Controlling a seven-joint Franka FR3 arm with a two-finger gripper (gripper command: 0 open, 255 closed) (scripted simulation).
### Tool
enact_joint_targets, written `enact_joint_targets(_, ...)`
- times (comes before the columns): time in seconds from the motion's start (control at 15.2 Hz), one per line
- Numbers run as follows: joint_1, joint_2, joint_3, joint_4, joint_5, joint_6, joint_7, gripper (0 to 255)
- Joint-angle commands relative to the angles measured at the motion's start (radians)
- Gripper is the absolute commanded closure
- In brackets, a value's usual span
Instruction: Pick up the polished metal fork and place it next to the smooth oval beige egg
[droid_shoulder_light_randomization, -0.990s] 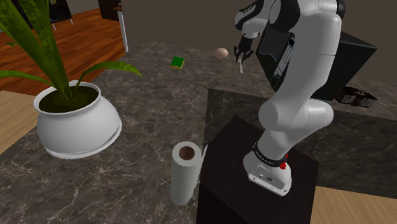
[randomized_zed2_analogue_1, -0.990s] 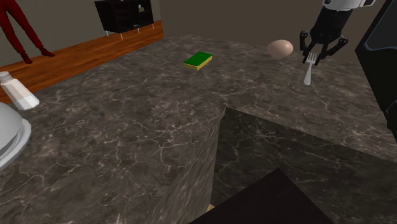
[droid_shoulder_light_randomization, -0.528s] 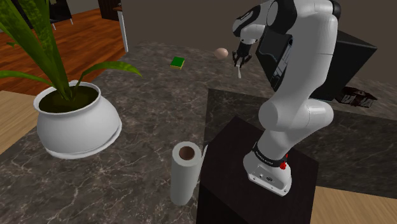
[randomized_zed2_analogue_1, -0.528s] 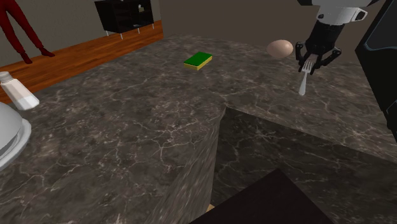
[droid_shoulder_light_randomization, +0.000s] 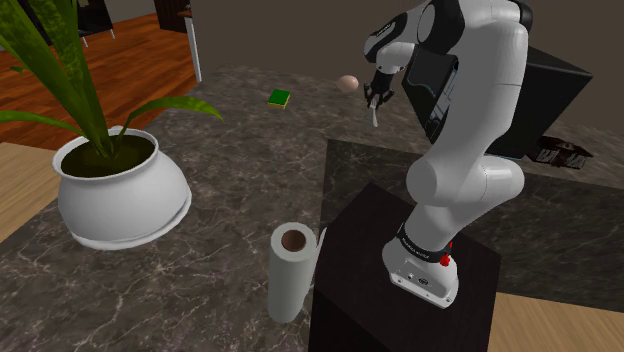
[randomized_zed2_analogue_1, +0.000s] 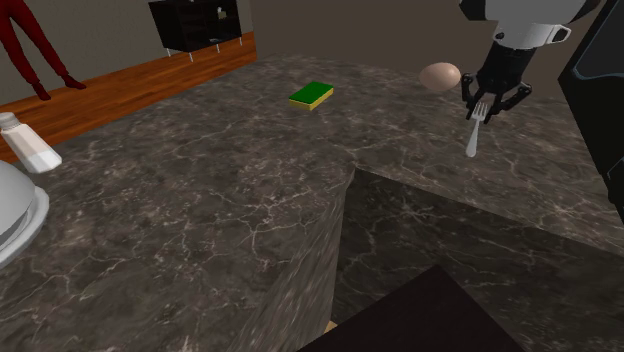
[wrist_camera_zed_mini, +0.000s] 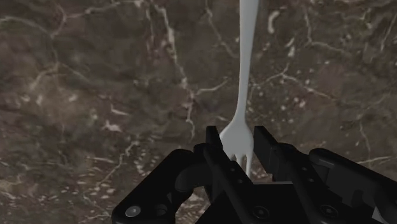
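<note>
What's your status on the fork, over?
Copy: gripper shut on the fork at its tines. Handle hangs down over the counter, close by the egg. One sponge, well aside.

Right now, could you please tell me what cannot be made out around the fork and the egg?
Wrist view: the fork loses its handle end to the picture's edge.
Second exterior view: whether the fork's lower end touches the counter is unclear; the arm is cut off at the top edge.
Shoulder view: the egg is too small for detail.
</note>
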Motion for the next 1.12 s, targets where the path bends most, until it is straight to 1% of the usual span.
enact_joint_targets(0.0,0.0,0.0,0.0,0.0,0.0,0.0,0.0,255)
enact_joint_targets(0.07,0.0,0.0,0.0,0.0,0.0,0.0,0.0,255)
enact_joint_targets(0.13,0.0,0.0,0.0,0.0,0.0,0.0,0.0,0)
enact_joint_targets(0.46,0.0,0.0,0.0,0.0,0.0,0.0,0.0,0)
enact_joint_targets(0.73,0.004,-0.062,-0.007,0.039,-0.015,-0.1,0.009,0)
enact_joint_targets(1.06,0.004,-0.062,-0.007,0.039,-0.015,-0.1,0.009,0)
